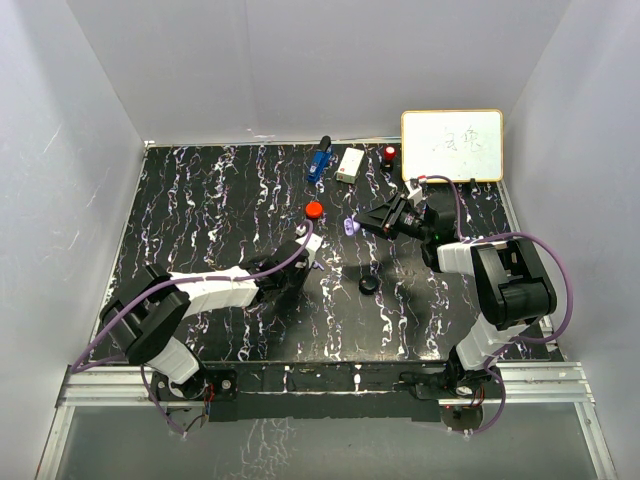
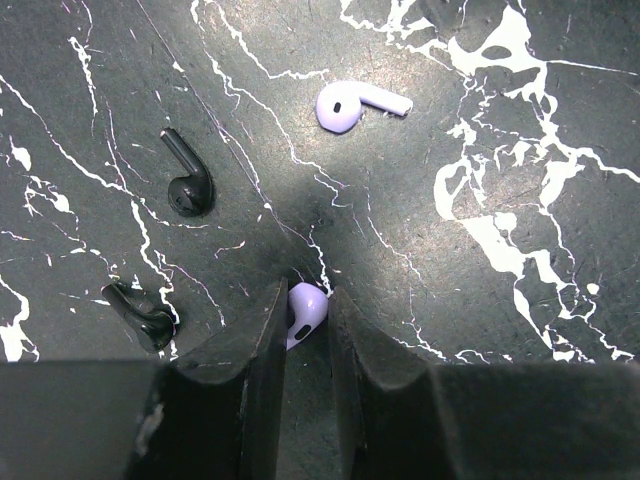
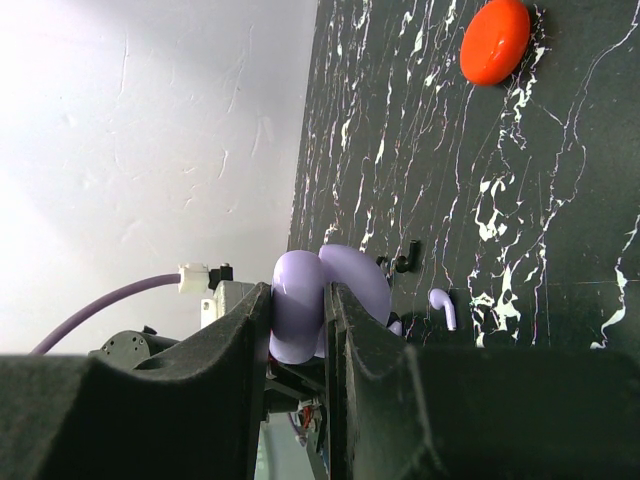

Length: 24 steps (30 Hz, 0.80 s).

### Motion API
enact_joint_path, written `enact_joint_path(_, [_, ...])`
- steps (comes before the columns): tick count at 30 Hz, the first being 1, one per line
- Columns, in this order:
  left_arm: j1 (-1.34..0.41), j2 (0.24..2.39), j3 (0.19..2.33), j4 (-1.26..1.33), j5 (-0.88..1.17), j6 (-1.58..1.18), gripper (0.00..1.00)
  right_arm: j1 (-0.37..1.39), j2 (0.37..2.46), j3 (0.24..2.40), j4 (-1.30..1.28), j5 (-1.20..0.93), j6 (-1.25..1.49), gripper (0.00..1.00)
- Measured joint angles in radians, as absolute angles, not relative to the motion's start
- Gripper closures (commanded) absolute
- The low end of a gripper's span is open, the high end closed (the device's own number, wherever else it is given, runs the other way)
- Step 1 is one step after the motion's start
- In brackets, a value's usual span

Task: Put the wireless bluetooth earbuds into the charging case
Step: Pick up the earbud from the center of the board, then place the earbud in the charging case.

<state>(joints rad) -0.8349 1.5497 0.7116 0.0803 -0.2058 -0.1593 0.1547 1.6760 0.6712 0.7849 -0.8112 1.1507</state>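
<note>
On the black marbled table, my left gripper [image 2: 306, 298] is down at the surface, its two fingers closed against a lavender earbud [image 2: 304, 314]. A second lavender earbud [image 2: 352, 104] lies ahead of it. Two black earbuds [image 2: 188, 182] [image 2: 140, 312] lie to its left. My right gripper [image 3: 300, 292] is shut on the opened lavender charging case [image 3: 300, 305] and holds it above the table, right of the left gripper [image 1: 312, 256]. From above, that case [image 1: 348, 226] shows at the right gripper's [image 1: 368, 222] tip.
A red round case [image 1: 314, 210] sits just beyond the left gripper, and a black round case [image 1: 368, 285] lies nearer the front. Along the back edge stand a blue object [image 1: 320, 158], a white box [image 1: 350, 165], a red item [image 1: 389, 155] and a whiteboard [image 1: 452, 145].
</note>
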Motion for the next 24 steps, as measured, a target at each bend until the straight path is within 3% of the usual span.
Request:
enact_joint_path(5, [-0.835,1.55,0.713,0.077,-0.207,-0.162,1.0,0.155,1.676,0.671,0.787,-0.811,1.15,1.0])
enact_joint_path(15, [-0.833,1.449,0.76,0.062,-0.261,-0.177,1.0,0.154,1.676,0.671,0.788,-0.812,1.151,1.0])
enact_joint_path(24, [-0.799,1.292,0.773,0.365,-0.187,-0.203,1.0,0.154,1.676,0.666,0.812,-0.82,1.173,1.0])
